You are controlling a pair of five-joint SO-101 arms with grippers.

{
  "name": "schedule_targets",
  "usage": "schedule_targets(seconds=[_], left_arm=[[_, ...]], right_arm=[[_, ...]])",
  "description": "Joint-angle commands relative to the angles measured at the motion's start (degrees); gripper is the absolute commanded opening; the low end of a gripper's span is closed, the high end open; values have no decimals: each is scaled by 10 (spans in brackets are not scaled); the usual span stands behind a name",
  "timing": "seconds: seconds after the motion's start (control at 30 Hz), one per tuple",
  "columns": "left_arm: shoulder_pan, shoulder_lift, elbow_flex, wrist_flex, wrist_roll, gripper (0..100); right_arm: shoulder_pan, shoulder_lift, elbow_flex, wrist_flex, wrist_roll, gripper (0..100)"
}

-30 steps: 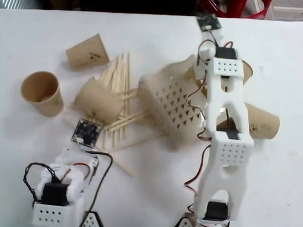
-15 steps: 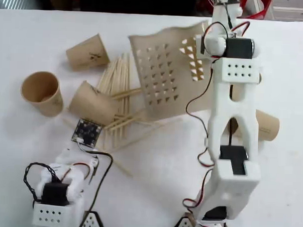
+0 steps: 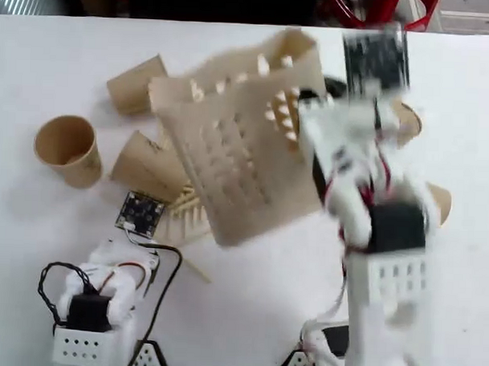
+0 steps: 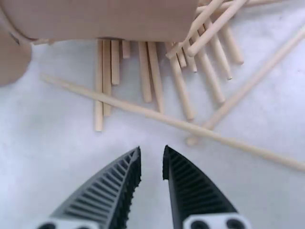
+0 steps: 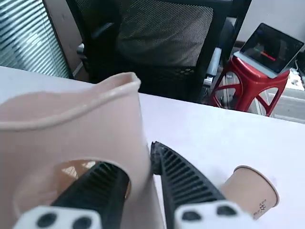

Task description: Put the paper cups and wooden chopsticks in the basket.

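My right gripper (image 5: 143, 164) is shut on the rim of the beige perforated basket (image 5: 71, 124), one finger inside and one outside. The basket (image 3: 238, 147) hangs tilted above the table's middle from that gripper (image 3: 304, 121), covering part of the wooden chopsticks (image 3: 183, 217). Paper cups: one upright (image 3: 65, 149), two lying (image 3: 135, 87) (image 3: 149, 165), and two more (image 3: 407, 120) (image 3: 441, 202) beside the right arm. My left gripper (image 4: 151, 152) is slightly open with nothing in it, just short of the chopsticks (image 4: 181, 86) and a lying cup (image 4: 95, 19).
A lying cup (image 5: 250, 188) rests on the white table (image 5: 205, 129) past the basket. Behind the far edge stand a black chair (image 5: 162, 38) and a red stool (image 5: 248, 76). The left arm's base (image 3: 87, 318) sits at the near left.
The right arm has lifted the basket off the table and swung it left, over the chopsticks and the middle cup. The left arm has stayed put.
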Motion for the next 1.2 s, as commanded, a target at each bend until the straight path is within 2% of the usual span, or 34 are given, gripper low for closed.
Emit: schedule_targets(seconds=[0.0, 0.2, 0.4, 0.5, 0.63, 0.8, 0.93, 1.17], left_arm=[[-3, -3, 0, 3, -2, 95], [-3, -3, 0, 3, -2, 95], [-3, -3, 0, 3, -2, 95], [-3, -3, 0, 3, -2, 95], [-3, -3, 0, 3, -2, 95], [-3, -3, 0, 3, -2, 95], [-3, -3, 0, 3, -2, 95], [-3, -3, 0, 3, -2, 95]], right_arm=[[-5, -161, 186, -96, 15, 16], [-7, -356, 382, -99, 18, 16], [-67, -508, 535, -102, 14, 16], [-73, -558, 577, -107, 12, 16], [-47, -559, 585, -118, -55, 24], [16, -553, 615, -220, -132, 64], [20, -551, 633, -319, -136, 19], [58, -555, 695, -330, -151, 77]])
